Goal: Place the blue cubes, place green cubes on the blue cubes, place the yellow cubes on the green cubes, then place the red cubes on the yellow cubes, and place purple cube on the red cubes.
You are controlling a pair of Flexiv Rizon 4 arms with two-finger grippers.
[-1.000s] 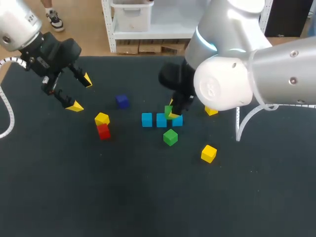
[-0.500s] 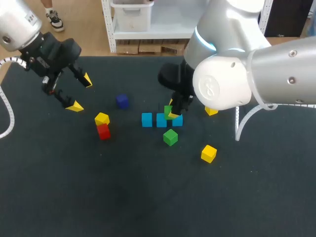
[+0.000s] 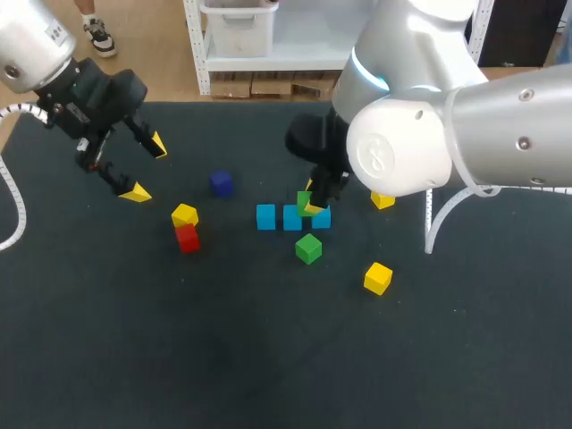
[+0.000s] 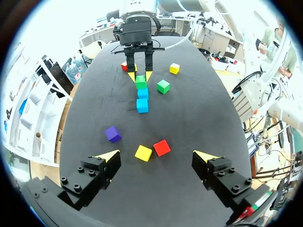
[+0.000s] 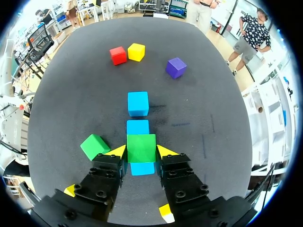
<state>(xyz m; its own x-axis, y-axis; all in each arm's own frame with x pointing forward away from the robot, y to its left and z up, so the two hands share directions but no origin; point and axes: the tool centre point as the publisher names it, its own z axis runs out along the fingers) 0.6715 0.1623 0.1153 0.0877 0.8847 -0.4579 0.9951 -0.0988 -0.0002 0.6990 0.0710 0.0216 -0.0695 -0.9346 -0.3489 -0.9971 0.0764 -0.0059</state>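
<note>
A row of three cubes (image 3: 292, 217) runs left to right near the middle of the table (image 3: 268, 357). The right gripper (image 5: 141, 151) stands over the row's right end, gripping a fourth cube (image 3: 304, 198) from both sides, above the gap between the middle cube and the end cube (image 3: 323, 219). Just before the row lies the front cube (image 3: 308, 248); farther front and right, the corner cube (image 3: 377, 278); right of the row, half behind the arm, the side cube (image 3: 383, 202). Left of the row sits a pair of touching cubes (image 3: 186, 227) — one behind the other — with the lone cube (image 3: 221, 183) behind, between pair and row. The left gripper (image 3: 134, 165) hangs over the table's back left, well apart from all.

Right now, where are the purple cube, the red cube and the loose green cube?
purple cube (image 3: 221, 183): head view, middle of its top face.
red cube (image 3: 188, 239): head view, middle of the cube.
loose green cube (image 3: 308, 248): head view, its top face.
</note>
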